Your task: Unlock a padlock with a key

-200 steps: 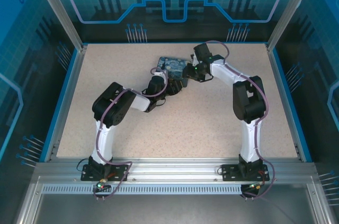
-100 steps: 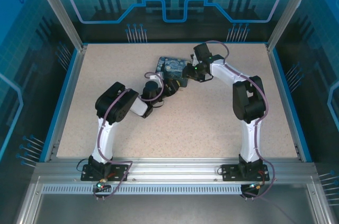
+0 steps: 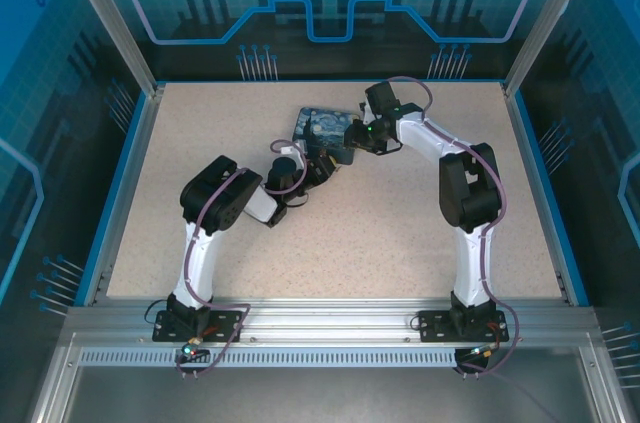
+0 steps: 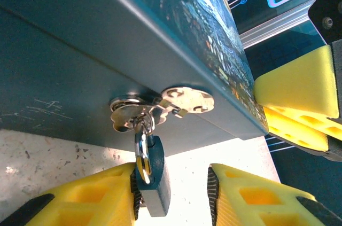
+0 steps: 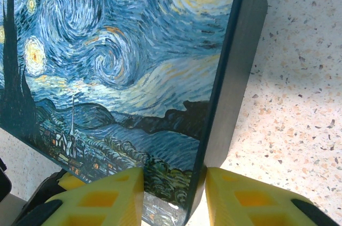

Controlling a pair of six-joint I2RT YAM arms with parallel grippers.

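At the tin's [image 4: 80, 49] front wall | padlock [image 4: 154, 180] dangles from hasp [image 4: 160, 106], free to swing | small, stiff, smooth metal, probably light and slippery: pinch flat body sides | left tool [image 4: 173, 188] part-open, straddling it, unclamped | right tool [image 5: 173, 183] clamps tin corner.

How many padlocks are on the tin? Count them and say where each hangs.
1. The padlock hangs by its shackle from the hasp on the Starry Night tin's side wall, between the left claw's fingers. The tin's other sides are hidden.
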